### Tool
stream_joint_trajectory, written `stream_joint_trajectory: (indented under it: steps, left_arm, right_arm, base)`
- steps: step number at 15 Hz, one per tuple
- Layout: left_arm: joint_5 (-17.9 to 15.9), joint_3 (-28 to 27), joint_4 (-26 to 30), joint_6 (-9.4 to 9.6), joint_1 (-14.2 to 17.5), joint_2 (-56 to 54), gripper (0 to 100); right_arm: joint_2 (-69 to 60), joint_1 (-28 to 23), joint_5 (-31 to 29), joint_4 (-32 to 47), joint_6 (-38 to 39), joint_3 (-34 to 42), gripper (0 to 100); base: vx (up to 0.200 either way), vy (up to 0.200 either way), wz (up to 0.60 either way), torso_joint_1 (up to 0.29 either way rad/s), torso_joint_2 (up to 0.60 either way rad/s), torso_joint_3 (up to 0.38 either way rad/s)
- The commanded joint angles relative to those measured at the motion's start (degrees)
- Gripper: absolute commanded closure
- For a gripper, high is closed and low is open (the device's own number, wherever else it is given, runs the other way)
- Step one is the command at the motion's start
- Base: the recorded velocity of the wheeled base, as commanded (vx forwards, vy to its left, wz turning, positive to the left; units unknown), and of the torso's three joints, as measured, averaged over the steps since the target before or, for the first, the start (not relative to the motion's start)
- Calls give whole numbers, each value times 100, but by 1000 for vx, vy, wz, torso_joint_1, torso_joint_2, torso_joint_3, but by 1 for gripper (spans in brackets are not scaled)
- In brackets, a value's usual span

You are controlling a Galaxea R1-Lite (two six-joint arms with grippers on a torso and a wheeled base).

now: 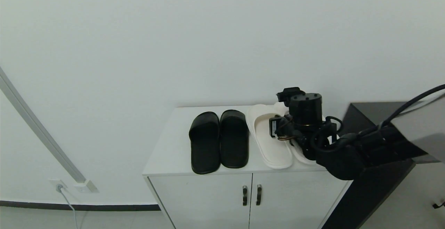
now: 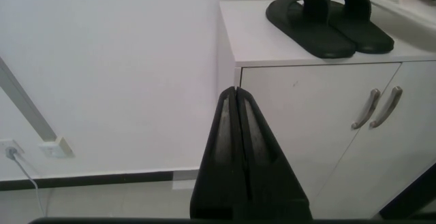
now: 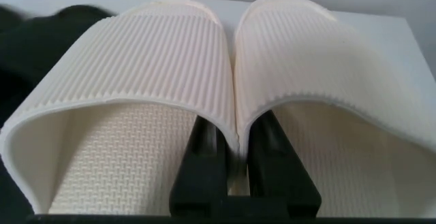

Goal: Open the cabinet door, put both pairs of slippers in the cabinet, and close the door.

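A white cabinet [image 1: 174, 142] stands against the wall with both doors shut, its two handles [image 1: 252, 195] side by side at the middle. On its top lie a black pair of slippers [image 1: 219, 140] and, to their right, a white pair of slippers [image 1: 271, 142]. My right gripper [image 3: 235, 132] has one finger inside each white slipper [image 3: 136, 67] and is shut on their two touching inner walls. My left gripper [image 2: 236, 115] hangs shut and empty, low in front of the cabinet's left corner [image 2: 235, 67], below the black slippers [image 2: 330, 20].
A dark slanted panel [image 1: 375, 187] stands right beside the cabinet on the right. On the left wall are a diagonal conduit [image 1: 34, 124] and a socket with a cable [image 1: 57, 185]. Open floor lies left of the cabinet.
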Motion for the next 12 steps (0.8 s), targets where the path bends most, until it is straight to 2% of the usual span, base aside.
stream_joint_trajectory:
  steps: [1, 6, 8, 12]
  left_arm:
    - [3, 1, -2, -10, -3, 7, 100]
    - [-6, 1, -2, -10, -3, 7, 100]
    - [-6, 1, -2, -1, -3, 7, 100]
    - [-6, 1, -2, -1, -3, 7, 100]
  right_arm:
    - [-1323, 210, 774, -53, -141, 870, 100]
    - [-2413, 509, 2559, -44, -150, 2092, 100]
    - [-2501, 500, 2796, -79, -229, 2338, 100]
    - [-2439, 429, 2805, -97, -721, 2540, 100]
  base:
    - [0, 0, 0, 0, 0, 0]
    - [0, 0, 0, 0, 0, 0]
    - [0, 0, 0, 0, 0, 0]
    - [0, 0, 0, 0, 0, 0]
